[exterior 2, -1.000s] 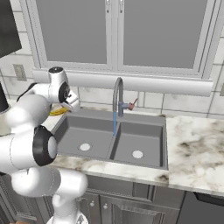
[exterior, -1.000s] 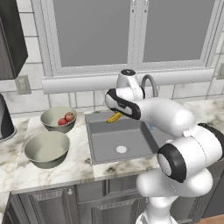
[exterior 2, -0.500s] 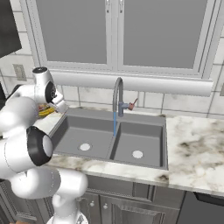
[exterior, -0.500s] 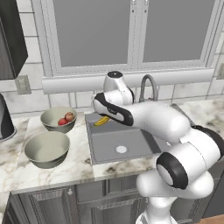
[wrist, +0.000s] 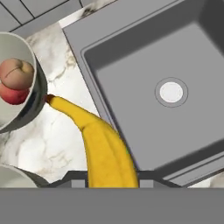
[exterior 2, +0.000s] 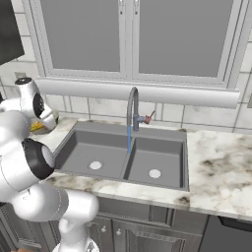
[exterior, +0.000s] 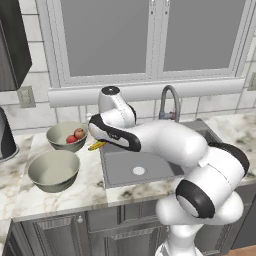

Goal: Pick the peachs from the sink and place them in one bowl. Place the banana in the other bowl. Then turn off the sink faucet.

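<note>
Since the earlier frame the arm has swung left, carrying the banana (exterior: 96,145) off the sink (exterior: 145,165) and over the marble counter (exterior: 90,185) between the sink rim and the two bowls. The other bowl (exterior: 53,171), empty, sits nearer the counter's front edge; one bowl (exterior: 65,136), behind it, holds both peachs (exterior: 76,134). The gripper (exterior: 101,143) is clamped on the banana. In the hand view its long axis runs away from the hand, the dark tip just beside the peach bowl's wall. Judgement: the empty bowl lies to the side of that axis, so the carry must turn toward it. The sink faucet (exterior 2: 133,111) runs water.
</note>
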